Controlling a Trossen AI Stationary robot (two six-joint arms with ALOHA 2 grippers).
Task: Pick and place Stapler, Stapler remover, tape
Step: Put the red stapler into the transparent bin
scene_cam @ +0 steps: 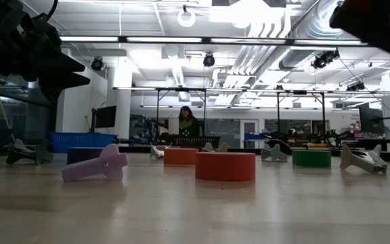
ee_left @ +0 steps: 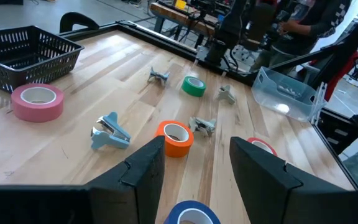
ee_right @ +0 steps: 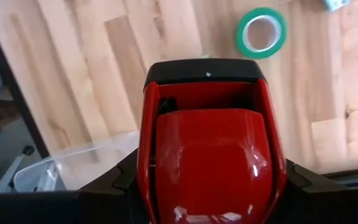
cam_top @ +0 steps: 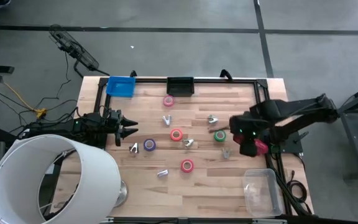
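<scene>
Right wrist view, red stapler (ee_right: 209, 155) lengthwise in right end effector (cam_top: 253, 144), clear of table

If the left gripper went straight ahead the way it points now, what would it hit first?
Perhaps the orange tape roll, if it doesn't pass over it, farther ahead of the open left gripper; the small metal remover beside it is close too. Height above the table is unclear.

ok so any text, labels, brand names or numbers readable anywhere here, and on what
None can be read.
Stapler, held in the right gripper: glossy red, no brand or marking shows.
Tape rolls, such as the pink one and the green one: plain sides, no print.
Black basket and clear bin: no labels show.
Screens and fixtures in the room behind the table: too small to read.
</scene>
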